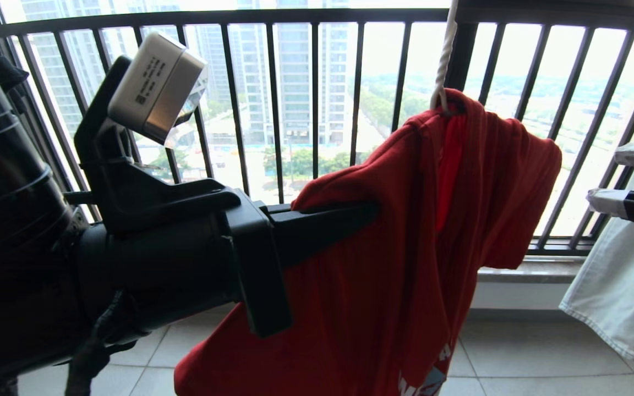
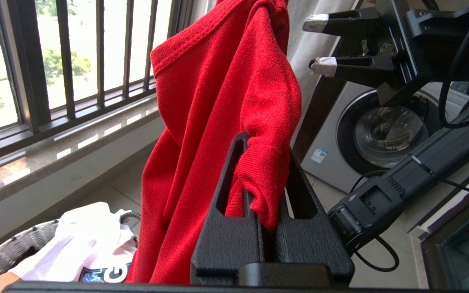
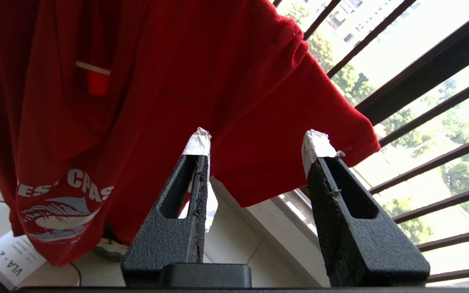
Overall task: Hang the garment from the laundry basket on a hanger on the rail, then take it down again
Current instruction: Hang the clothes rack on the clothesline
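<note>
Beside the thin off-white wire hanger [image 1: 444, 60], left gripper [image 2: 265, 183] jaws pinch soft, limp red T-shirt [image 1: 405, 231]; right gripper [image 3: 259, 142] jaws wide, empty. Best gripped at bunched hem.

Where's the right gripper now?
The right gripper sits at the head view's right edge, open and empty, just off the red T-shirt's sleeve, before white cloth.

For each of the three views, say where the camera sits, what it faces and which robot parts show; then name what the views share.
Head view: from the robot's head, facing the window railing; left gripper shut on the red T-shirt, right gripper at the edge.
Left wrist view: behind the left gripper, facing the T-shirt, basket and right gripper.
Right wrist view: behind the open right gripper, facing the T-shirt.
Shared: T-shirt, railing.
</note>
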Robot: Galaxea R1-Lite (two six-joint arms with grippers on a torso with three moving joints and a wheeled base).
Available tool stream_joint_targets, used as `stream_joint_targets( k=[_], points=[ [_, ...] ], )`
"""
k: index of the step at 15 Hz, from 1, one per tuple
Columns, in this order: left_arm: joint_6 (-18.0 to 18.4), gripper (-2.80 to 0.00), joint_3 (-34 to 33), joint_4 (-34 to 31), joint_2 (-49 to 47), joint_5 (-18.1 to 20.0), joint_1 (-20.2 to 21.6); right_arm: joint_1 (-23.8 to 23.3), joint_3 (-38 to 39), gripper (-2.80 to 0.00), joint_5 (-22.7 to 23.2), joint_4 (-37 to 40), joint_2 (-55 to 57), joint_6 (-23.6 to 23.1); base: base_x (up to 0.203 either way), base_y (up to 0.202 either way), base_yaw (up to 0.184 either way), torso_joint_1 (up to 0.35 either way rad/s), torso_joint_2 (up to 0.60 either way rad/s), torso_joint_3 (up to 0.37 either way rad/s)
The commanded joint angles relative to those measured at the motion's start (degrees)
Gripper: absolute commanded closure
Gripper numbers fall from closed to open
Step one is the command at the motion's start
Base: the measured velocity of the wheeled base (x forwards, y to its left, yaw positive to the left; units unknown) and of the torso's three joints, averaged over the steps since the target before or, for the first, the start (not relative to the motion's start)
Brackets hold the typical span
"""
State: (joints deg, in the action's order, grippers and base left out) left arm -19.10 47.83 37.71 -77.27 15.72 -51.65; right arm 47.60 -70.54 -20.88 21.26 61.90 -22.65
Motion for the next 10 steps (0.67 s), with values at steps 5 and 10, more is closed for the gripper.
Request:
stream_joint_targets(
  k=[5, 10],
  points=[
    [0.4, 0.00, -0.2, -7.9, 2.6, 4.9, 0.5, 0.8, -4.0, -2.80, 6.0, 6.7, 0.1, -1.9, 0.000, 0.000, 0.000, 0.000, 0.00, 0.000],
    [1.2, 0.00, 1.4, -13.8, 3.0, 5.8, 0.4, 0.7, -7.6, -2.80, 18.0, 10.7, 4.4, -1.8, 0.000, 0.000, 0.000, 0.000, 0.00, 0.000]
  ],
)
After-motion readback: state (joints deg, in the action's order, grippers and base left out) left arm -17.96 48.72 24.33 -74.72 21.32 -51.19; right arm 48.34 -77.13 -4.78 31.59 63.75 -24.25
